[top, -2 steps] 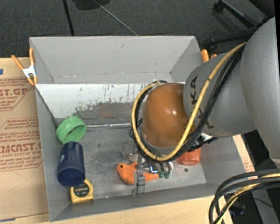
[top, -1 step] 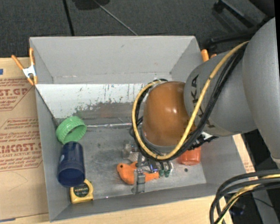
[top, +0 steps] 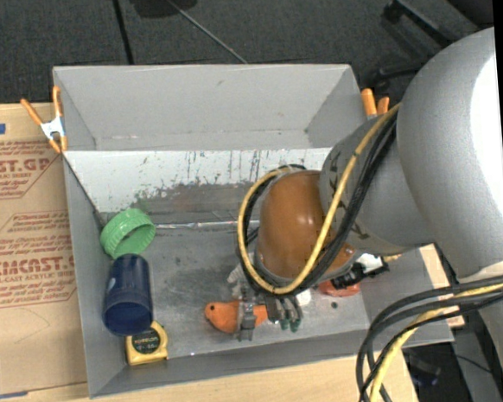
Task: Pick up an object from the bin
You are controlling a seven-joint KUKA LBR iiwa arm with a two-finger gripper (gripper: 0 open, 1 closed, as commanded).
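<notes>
My gripper (top: 267, 316) reaches down below the orange wrist cover, near the bin's front wall, right of the middle. A small orange toy-like thing (top: 219, 315) lies on the floor right against the gripper's left side, and its right end is hidden behind the gripper. A flat red piece (top: 340, 288) lies to the gripper's right, partly under the arm.
A green round lid (top: 127, 232) lies at the left wall. Below it a dark blue cup (top: 126, 294) lies on its side, and a yellow tape measure (top: 147, 344) sits in the front left corner. The arm and its cables cover the bin's right side.
</notes>
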